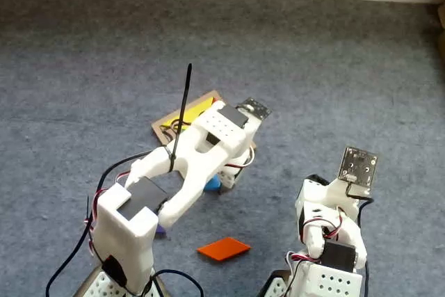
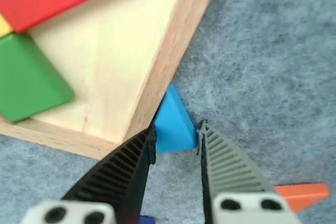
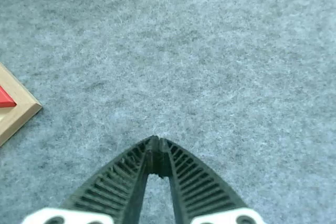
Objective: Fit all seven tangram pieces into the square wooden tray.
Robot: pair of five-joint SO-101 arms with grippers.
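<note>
Left gripper [image 2: 177, 128], jaws apart, straddles the lower-centre blue triangle [image 2: 172, 116] (probably light, rigid, slick); pinch its flat sides; right gripper [image 3: 158, 154] closed.

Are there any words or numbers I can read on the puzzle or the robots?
None can be read.
The square wooden tray, blue triangular piece, orange flat piece and grey carpet carry no writing.
Marks on the small circuit board are too tiny to read.

The left arm [image 1: 188, 165] and right arm [image 1: 327, 234] are white plastic shells around black servo blocks, trailed by black and red cables [image 1: 125, 161]. The left claw [image 2: 176, 140] and right claw [image 3: 157, 153] have ribbed fingers [image 2: 126, 166] on white bases with dark screw holes.
</note>
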